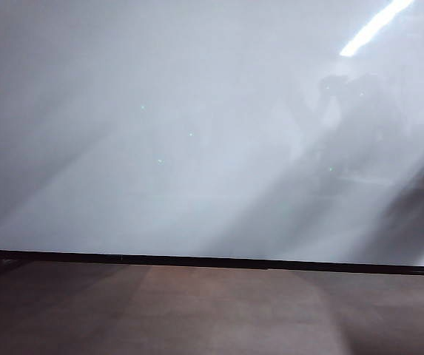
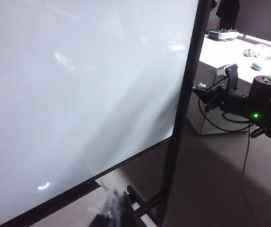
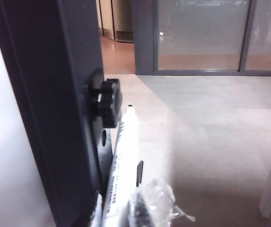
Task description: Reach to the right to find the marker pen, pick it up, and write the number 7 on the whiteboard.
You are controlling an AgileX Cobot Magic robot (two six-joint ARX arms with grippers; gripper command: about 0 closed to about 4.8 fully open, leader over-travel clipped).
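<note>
A slim white plastic marker pen (image 3: 124,161) with a small dark tip is seen in the right wrist view, lying lengthwise between the fingers of the right gripper (image 3: 126,208), its tip pointing away from the gripper. The gripper's plastic-wrapped fingertips (image 3: 150,204) sit on either side of the rear part of the barrel and appear to be closing on it; whether a firm pinch is made cannot be told. Just beside the pen stands the dark metal upright (image 3: 55,109) of the board's stand, with a black ribbed knob (image 3: 108,102) near the pen tip.

The marker is judged light, stiff and smooth, so it may slip or swivel. A hold around the middle of the barrel, square across it, would be steadiest for writing.

The large glossy white whiteboard (image 1: 197,133) with its thin black frame is seen blank; no 7 is drawn yet.

In the left wrist view only a blurred corner of the left gripper (image 2: 111,210) is seen, below the board's lower edge; its state cannot be told. The right arm (image 2: 249,106) is seen beyond the board's right edge.
</note>
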